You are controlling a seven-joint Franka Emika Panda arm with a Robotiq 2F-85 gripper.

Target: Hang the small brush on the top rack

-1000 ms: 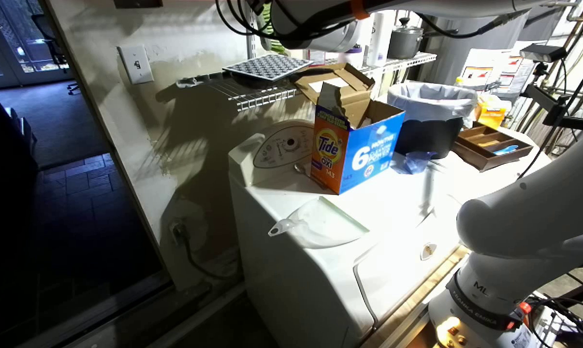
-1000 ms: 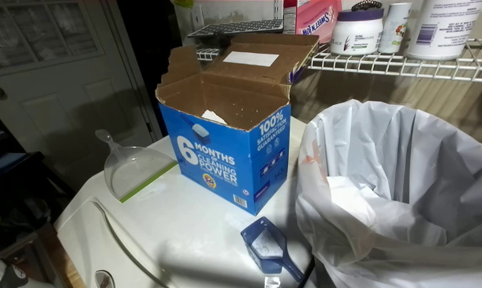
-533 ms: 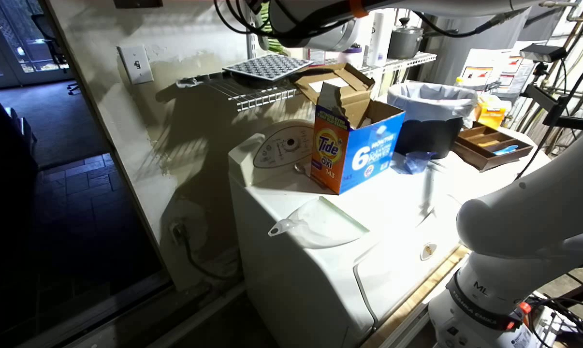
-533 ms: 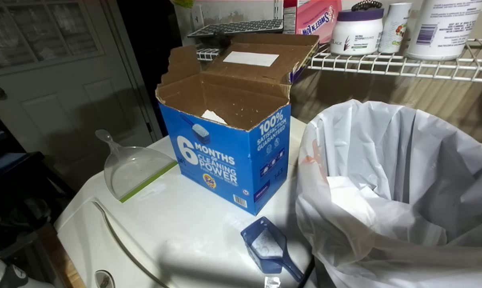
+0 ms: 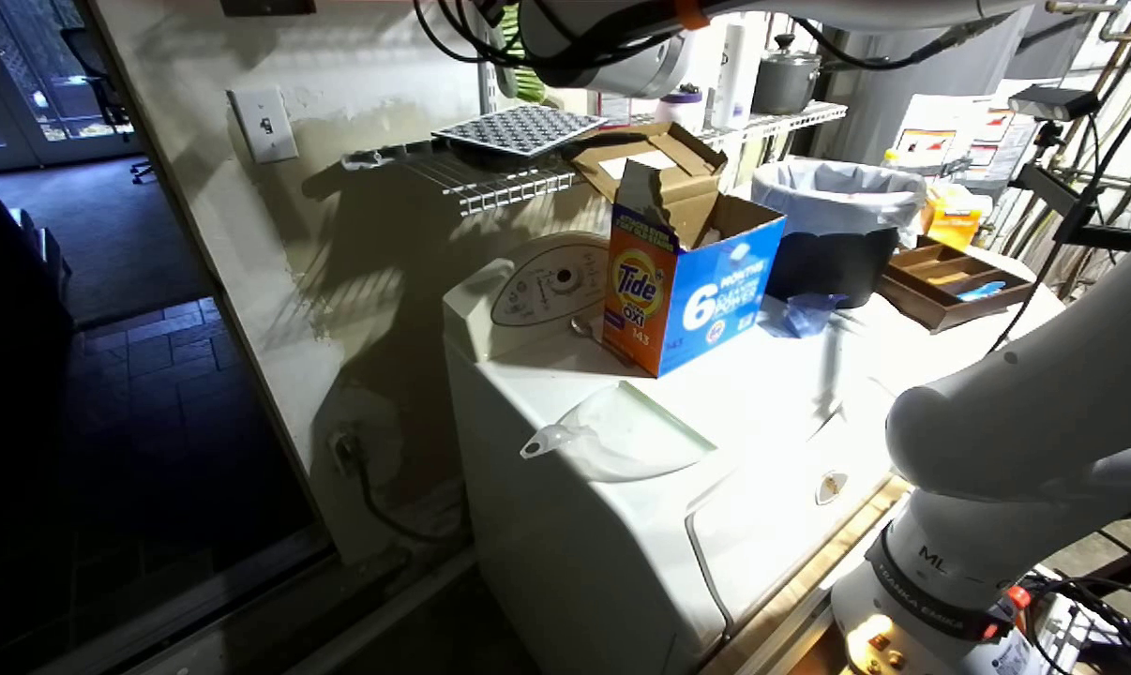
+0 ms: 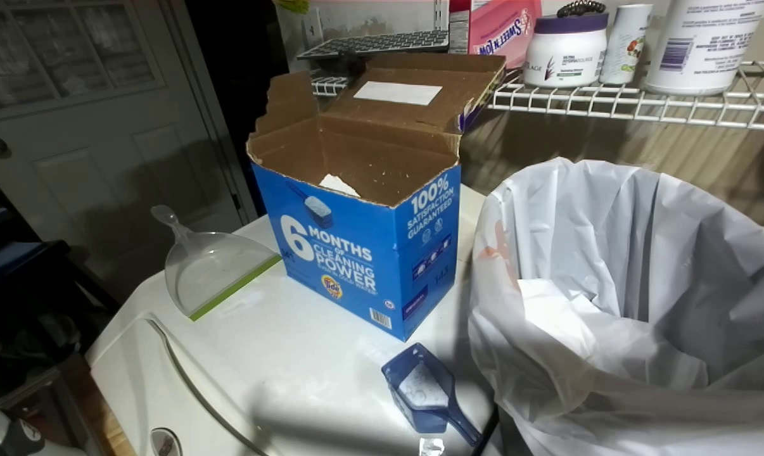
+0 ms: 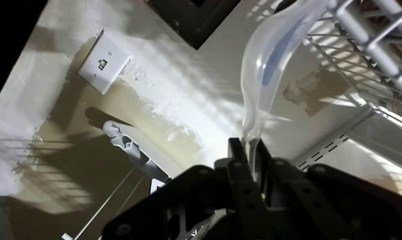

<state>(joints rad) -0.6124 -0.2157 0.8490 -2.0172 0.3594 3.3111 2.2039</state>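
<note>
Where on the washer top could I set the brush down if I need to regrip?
The brush could probably lie on the bare stretch of washer top bordered by the dustpan, the detergent box and the blue scoop. Crowded: beside the lined bin, where the scoop lies, and near the control panel, where a spoon lies.

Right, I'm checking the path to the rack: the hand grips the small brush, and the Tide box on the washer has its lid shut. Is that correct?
Not quite: the lid of the Tide box stands open, tipped back, in both exterior views. The rest is right: the box is on the washer, and the hand grips the small brush, seen in the wrist view.
</note>
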